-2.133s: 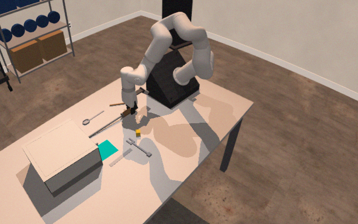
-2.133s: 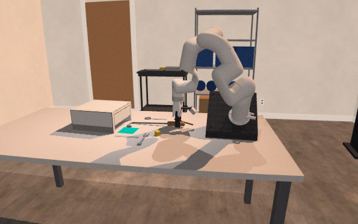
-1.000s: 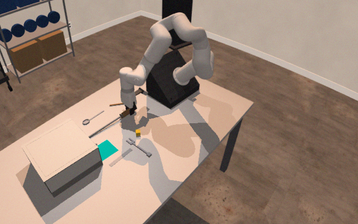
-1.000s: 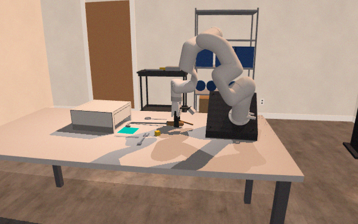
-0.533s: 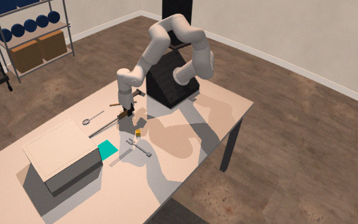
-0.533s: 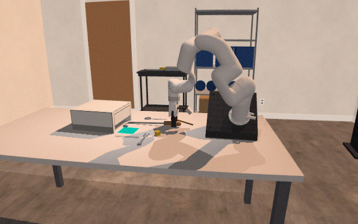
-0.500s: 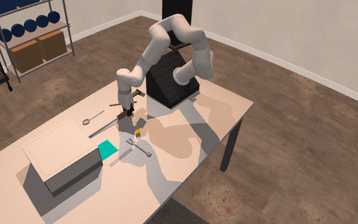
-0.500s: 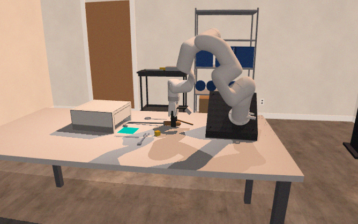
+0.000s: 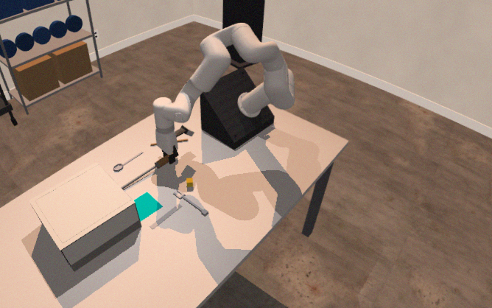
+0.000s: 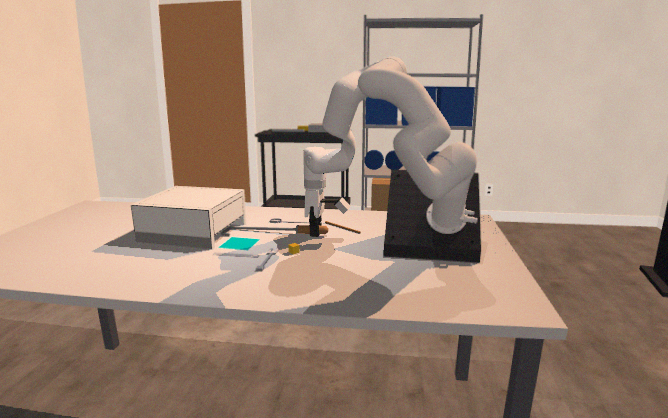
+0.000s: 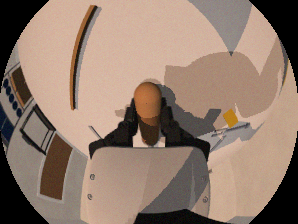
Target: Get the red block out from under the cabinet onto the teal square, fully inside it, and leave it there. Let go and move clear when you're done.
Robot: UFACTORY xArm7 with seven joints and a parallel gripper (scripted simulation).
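The red block is not in sight in any view. The white cabinet [image 9: 85,210] stands at the table's left, and the teal square [image 9: 147,205] lies on the table at its right corner; both also show in the exterior view, the cabinet [image 10: 187,212] and the square [image 10: 239,243]. My gripper [image 9: 171,158] points straight down and is shut on the brown handle [image 9: 163,161] of a long metal rod tool [image 9: 138,178], whose shaft points toward the cabinet. The wrist view shows the handle [image 11: 148,112] between my fingers. The tool sits low, at table height.
A small yellow block [image 9: 189,183] and a grey wrench [image 9: 191,203] lie right of the teal square, and a flat grey bar [image 9: 163,217] lies in front of it. A thin brown stick and a ring-ended tool [image 9: 127,162] lie behind my gripper. The arm's black base [image 9: 236,110] is at the back.
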